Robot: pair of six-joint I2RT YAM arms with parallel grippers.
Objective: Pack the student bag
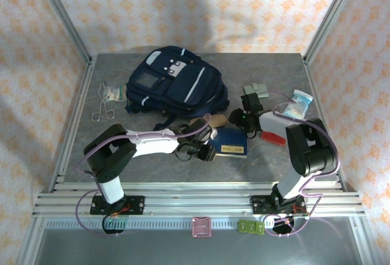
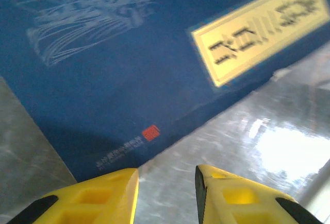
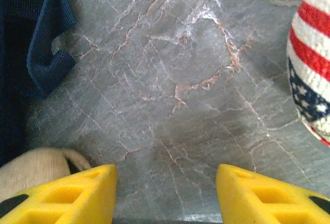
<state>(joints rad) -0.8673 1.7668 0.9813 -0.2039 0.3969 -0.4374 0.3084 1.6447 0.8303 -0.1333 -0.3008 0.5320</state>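
The student bag (image 1: 170,82), a large navy backpack with white patches and light stripes, lies at the back middle of the table. In the top view my left gripper (image 1: 207,151) sits low at the left edge of a flat blue book (image 1: 232,142). In the left wrist view its yellow fingers (image 2: 111,195) stand apart over bare table, open, with the book's (image 2: 129,64) corner just ahead. My right gripper (image 1: 242,119) hovers right of the bag's dark strap (image 3: 46,44). It (image 3: 166,175) is open over bare marble table.
A tan rounded case (image 1: 199,122) lies between the bag and the book. A stars-and-stripes object (image 3: 312,64) is at the right. A red and white item (image 1: 272,128), a tissue pack (image 1: 300,103), a grey-green piece (image 1: 256,89), metal tongs (image 1: 101,110) and a packet (image 1: 113,92) lie around.
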